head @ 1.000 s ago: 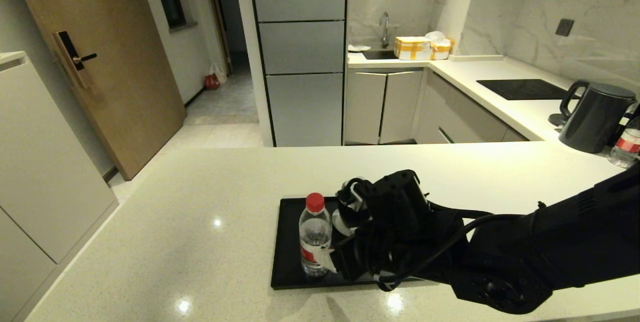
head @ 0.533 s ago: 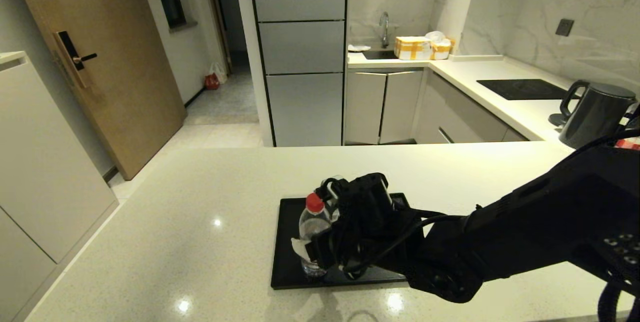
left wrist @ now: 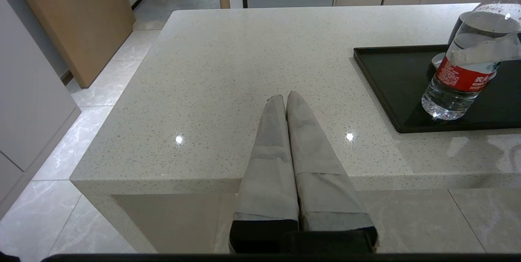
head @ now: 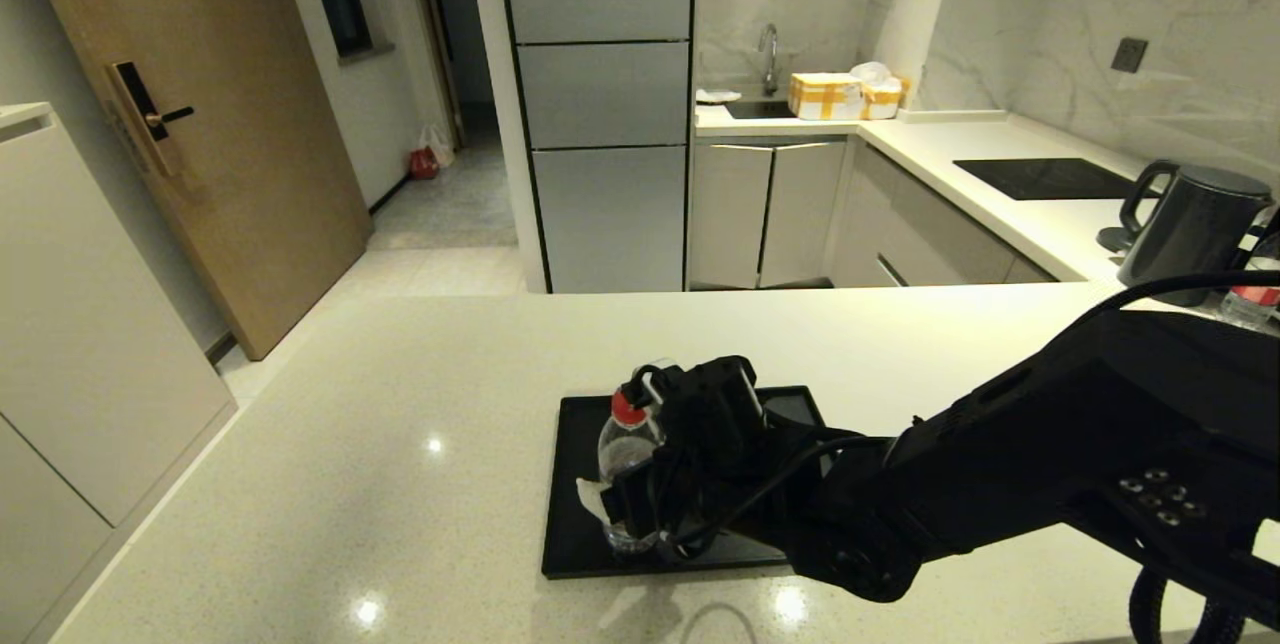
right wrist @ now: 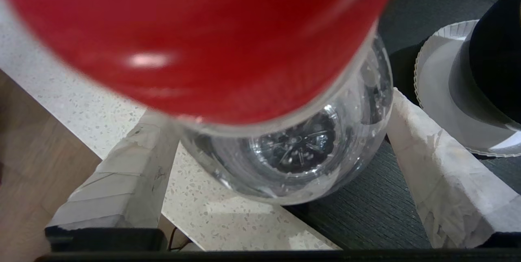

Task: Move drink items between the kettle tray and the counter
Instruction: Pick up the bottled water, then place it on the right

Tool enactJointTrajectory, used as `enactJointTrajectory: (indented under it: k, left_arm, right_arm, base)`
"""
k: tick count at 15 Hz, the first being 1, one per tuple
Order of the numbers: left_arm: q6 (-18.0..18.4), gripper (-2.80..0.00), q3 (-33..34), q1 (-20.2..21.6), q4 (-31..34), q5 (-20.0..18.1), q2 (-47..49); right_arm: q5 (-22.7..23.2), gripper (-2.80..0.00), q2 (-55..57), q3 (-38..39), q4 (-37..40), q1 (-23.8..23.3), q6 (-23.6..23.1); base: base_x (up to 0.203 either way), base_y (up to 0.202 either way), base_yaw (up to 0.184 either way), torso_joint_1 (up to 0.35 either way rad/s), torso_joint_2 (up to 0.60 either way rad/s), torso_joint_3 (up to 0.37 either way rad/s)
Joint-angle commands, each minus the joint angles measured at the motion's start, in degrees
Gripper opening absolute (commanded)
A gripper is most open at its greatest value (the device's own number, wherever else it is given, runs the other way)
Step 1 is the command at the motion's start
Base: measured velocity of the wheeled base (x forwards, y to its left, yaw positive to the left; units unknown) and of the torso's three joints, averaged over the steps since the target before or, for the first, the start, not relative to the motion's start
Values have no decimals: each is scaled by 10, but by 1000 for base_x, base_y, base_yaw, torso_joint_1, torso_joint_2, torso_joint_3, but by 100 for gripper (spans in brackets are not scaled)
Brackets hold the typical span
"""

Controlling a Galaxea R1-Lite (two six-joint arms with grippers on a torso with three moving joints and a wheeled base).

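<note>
Much of the kettle tray (head: 575, 484) is hidden in the head view behind the black right arm, which reaches across it from the kettle's (head: 1190, 229) side. The right claw (head: 625, 504) is mostly lost against its own dark wrist there; only one pale fingertip (head: 592, 496) pokes out beside the bottle. The cup (right wrist: 494, 56) and its coaster (right wrist: 443, 91) are cut off at the edge of the right wrist view, and no tea sachet can be made out anywhere.

The water bottle (head: 628, 454) stands upright on the tray, near the tray's edge farthest from the kettle, with the cup just beside it on the kettle's side. It is small and clear, part filled with water, with a red cap (right wrist: 203, 30) and a red label (left wrist: 464, 77) bearing white print. In the right wrist view the cap fills the upper left of the frame, blurred, with the ribbed base seen through the water.

The right claw straddles the bottle, one taped finger (right wrist: 122, 180) on either side of the body; whether the fingers are actually pressing the plastic is not clear.

The left claw (left wrist: 286, 98) hangs off the near edge of the surface (head: 400, 394), well apart from the tray, its two fingers pressed together and holding nothing.
</note>
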Motion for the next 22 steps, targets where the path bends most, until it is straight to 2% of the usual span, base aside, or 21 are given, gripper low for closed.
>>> enactJointTrajectory:
  k: [1,3,14,20,22]
  left_arm:
    - [0,-280,1,0,0,0,-1]
    - [0,-280,1,0,0,0,-1]
    - [0,-280,1,0,0,0,-1]
    - [0,-280,1,0,0,0,-1]
    - [0,-280,1,0,0,0,-1]
  right_arm:
    - [-2,-280,2,-1,-2,0,1]
    - [-15,-280,7,-7,-3,0,1]
    - [-15,-280,-24,-2,10,1,1]
    - [-17,-280,-207,-3,135,-6,7]
    - [-32,-280,-269,2,184,-16,14]
  base:
    - [0,0,0,0,0,0]
    - [0,0,0,0,0,0]
    - [0,0,0,0,0,0]
    - [0,0,0,0,0,0]
    - [0,0,0,0,0,0]
